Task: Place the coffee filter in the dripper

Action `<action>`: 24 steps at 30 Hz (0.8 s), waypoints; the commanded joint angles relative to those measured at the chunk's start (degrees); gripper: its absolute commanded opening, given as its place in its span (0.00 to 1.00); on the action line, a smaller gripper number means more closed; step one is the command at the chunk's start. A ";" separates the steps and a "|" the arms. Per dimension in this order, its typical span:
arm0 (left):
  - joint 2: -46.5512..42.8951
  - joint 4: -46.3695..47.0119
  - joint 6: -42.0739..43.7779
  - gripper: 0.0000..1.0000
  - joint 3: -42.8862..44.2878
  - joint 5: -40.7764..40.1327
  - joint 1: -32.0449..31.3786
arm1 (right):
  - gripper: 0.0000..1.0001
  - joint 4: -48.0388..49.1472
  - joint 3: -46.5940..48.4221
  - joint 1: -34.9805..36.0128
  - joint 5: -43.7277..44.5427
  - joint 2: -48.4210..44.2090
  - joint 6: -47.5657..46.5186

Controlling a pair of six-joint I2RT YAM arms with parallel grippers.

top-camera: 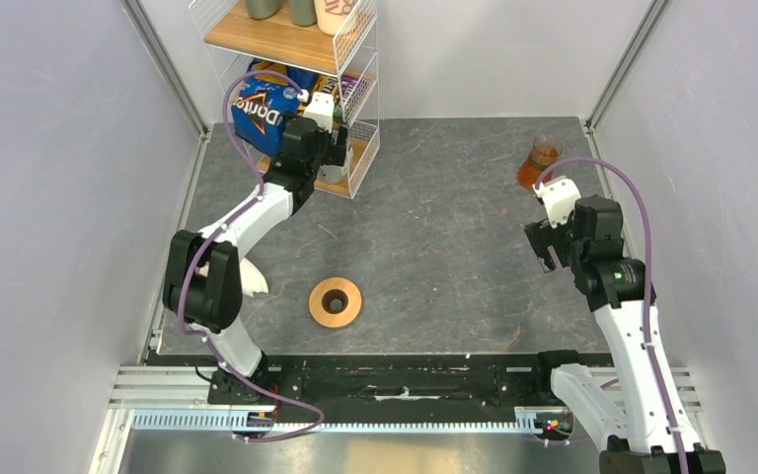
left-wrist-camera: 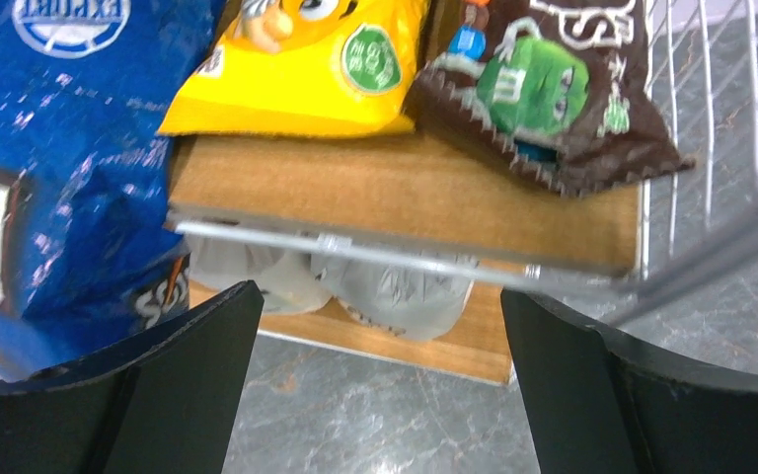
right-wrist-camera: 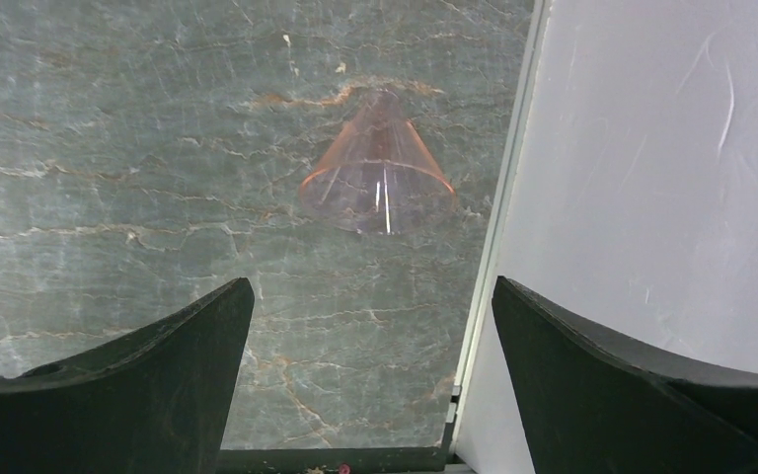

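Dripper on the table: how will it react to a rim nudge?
The dripper looks rigid, so it probably slides rather than flexes. Standing open side up with a wide round rim, it might tip if pushed high, then roll.

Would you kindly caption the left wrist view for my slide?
Open left gripper faces snack bags on a wooden shelf.

Wire rack (top-camera: 363, 99), far left of my table (top-camera: 434, 217), holding a blue chip bag (left-wrist-camera: 49, 168); yellow packet (left-wrist-camera: 306, 69) and brown packet (left-wrist-camera: 543, 99) lie on its wooden shelf (left-wrist-camera: 405, 197). Amber glass (top-camera: 542, 161), far right, beside the wall (top-camera: 711, 148).
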 commanded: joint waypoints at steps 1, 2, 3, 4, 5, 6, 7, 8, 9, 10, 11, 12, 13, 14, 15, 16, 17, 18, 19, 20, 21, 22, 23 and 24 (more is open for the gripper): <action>-9.69 -5.92 -1.36 1.00 -2.05 -1.35 -0.30 | 0.99 -1.24 6.52 -0.13 -4.03 3.44 5.41; -12.16 -8.30 -1.82 1.00 -3.41 -0.81 -0.14 | 0.99 -1.85 7.83 -0.20 -5.07 4.36 6.58; -14.81 -10.60 -2.45 1.00 -4.49 -0.13 0.20 | 0.99 -2.93 9.07 -0.16 -6.09 5.57 7.44; -16.87 -13.48 -3.60 1.00 -5.73 0.64 0.54 | 0.99 -3.74 10.68 -0.18 -7.25 6.71 8.14; -19.18 -16.61 -4.31 1.00 -6.45 1.80 0.79 | 0.99 -4.93 12.35 -0.21 -8.54 8.09 8.74; -21.42 -19.24 -4.43 1.00 -6.96 3.03 0.76 | 0.99 -6.30 13.80 -0.29 -9.70 9.60 8.99; -23.38 -21.72 -4.51 1.00 -7.75 4.55 0.77 | 0.99 -7.12 15.44 -0.30 -10.60 10.92 9.22; -25.53 -23.78 -4.68 1.00 -8.30 6.04 0.76 | 0.99 -7.81 16.69 -0.57 -12.34 12.44 9.54; -27.15 -26.91 -4.85 1.00 -8.55 7.47 0.76 | 0.99 -8.02 18.12 -0.95 -13.44 14.10 9.95; -28.82 -29.63 -5.05 1.00 -8.40 9.29 0.76 | 0.99 -8.26 19.36 -1.61 -14.46 15.81 10.39; -29.87 -32.74 -5.05 1.00 -8.22 10.44 0.76 | 0.99 -8.33 20.90 -2.48 -15.88 17.92 10.80; -31.04 -35.55 -6.81 1.00 -7.93 11.55 0.76 | 0.99 -8.38 22.76 -3.08 -17.20 19.70 11.38; -32.02 -38.19 -7.24 1.00 -7.58 13.01 0.80 | 0.99 -8.53 24.62 -5.33 -18.73 22.18 11.74; -32.89 -40.24 -7.63 1.00 -7.35 14.12 0.76 | 0.99 -8.63 26.26 -6.99 -19.88 24.94 11.95; -33.67 -42.25 -8.01 1.00 -7.16 15.05 0.82 | 0.99 -8.85 28.43 -8.45 -21.12 27.35 12.14; -34.59 -43.76 -8.28 1.00 -6.91 16.59 0.81 | 0.99 -9.22 30.43 -10.12 -21.95 30.59 12.04; -35.33 -45.52 -8.08 1.00 -6.64 18.66 0.89 | 0.99 -10.02 32.91 -11.70 -23.11 33.44 11.69; -36.16 -46.69 -7.75 0.99 -6.45 20.26 1.02 | 0.99 -10.53 34.81 -13.65 -24.17 37.02 11.15; -36.96 -47.45 -7.61 0.99 -6.38 22.01 1.11 | 0.99 -10.89 37.01 -15.25 -25.09 40.33 10.73; -37.44 -48.08 -7.52 0.99 -6.29 23.06 1.20 | 0.99 -11.27 39.39 -16.47 -25.89 43.00 10.28; -37.90 -48.49 -7.54 0.99 -6.15 23.27 1.29 | 0.99 -11.63 41.07 -17.33 -26.29 46.07 9.76; -38.14 -49.02 -7.22 0.99 -5.91 23.39 1.29 | 0.99 -11.67 42.98 -17.79 -26.43 48.89 9.46; -38.23 -49.66 -6.64 0.99 -5.55 23.74 1.31 | 0.99 -11.59 44.27 -18.20 -26.45 50.86 9.11; -38.14 -50.16 -6.10 0.98 -5.26 23.75 1.29 | 0.99 -10.97 45.43 -18.23 -26.23 53.00 9.08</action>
